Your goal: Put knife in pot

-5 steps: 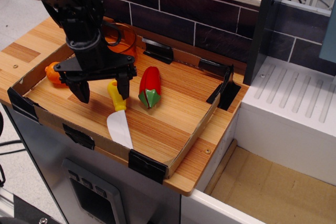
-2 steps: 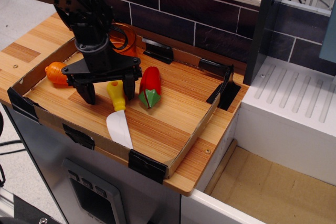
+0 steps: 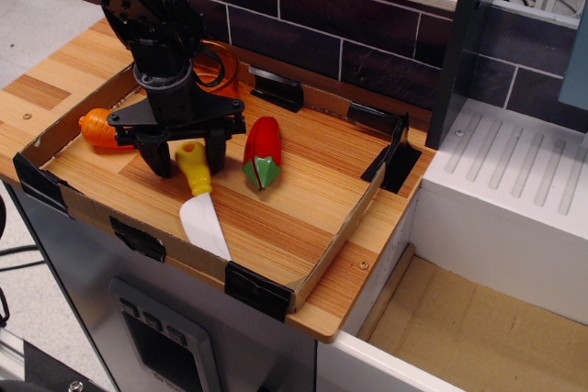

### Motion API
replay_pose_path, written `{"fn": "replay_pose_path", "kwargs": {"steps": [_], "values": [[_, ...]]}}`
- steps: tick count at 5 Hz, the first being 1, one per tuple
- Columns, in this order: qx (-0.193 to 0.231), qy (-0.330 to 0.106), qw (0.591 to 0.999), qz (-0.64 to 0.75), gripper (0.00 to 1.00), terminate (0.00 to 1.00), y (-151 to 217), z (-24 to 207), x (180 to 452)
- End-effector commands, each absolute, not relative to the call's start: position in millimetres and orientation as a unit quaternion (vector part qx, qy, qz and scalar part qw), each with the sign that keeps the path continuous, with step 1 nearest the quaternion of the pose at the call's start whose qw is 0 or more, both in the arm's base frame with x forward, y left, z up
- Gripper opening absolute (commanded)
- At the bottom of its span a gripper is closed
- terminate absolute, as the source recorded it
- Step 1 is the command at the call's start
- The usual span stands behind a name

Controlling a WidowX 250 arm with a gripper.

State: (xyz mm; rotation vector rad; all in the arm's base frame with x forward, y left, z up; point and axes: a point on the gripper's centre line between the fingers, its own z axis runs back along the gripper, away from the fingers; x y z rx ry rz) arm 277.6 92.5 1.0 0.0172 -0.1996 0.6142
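Note:
The knife lies flat in the cardboard tray, its yellow handle pointing to the back and its white blade to the front. My gripper is down over the handle, one finger on each side, jaws still open with small gaps to the handle. The orange-brown pot stands at the tray's back left, mostly hidden behind my arm.
An orange toy carrot lies left of the gripper. A red pepper with a green stem lies just right of it. The low cardboard tray wall with black clips rings the wooden board. A dark tiled wall stands behind.
The gripper has moved right and down to straddle the knife's handle, and its fingers have come closer together. The knife has shifted slightly left.

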Motion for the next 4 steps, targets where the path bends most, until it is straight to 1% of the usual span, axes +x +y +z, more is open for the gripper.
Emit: {"fn": "replay_pose_path", "kwargs": {"steps": [1,2,3,4], "values": [[-0.005,-0.104,0.947,0.303,0.00,0.00,88.5,10.7,276.2],[-0.012,-0.107,0.945,0.308,0.00,0.00,83.3,27.6,270.0],[-0.045,-0.098,0.937,0.332,0.00,0.00,80.4,49.7,268.5],[-0.069,-0.109,0.922,0.366,0.00,0.00,84.3,77.0,275.1]]}}
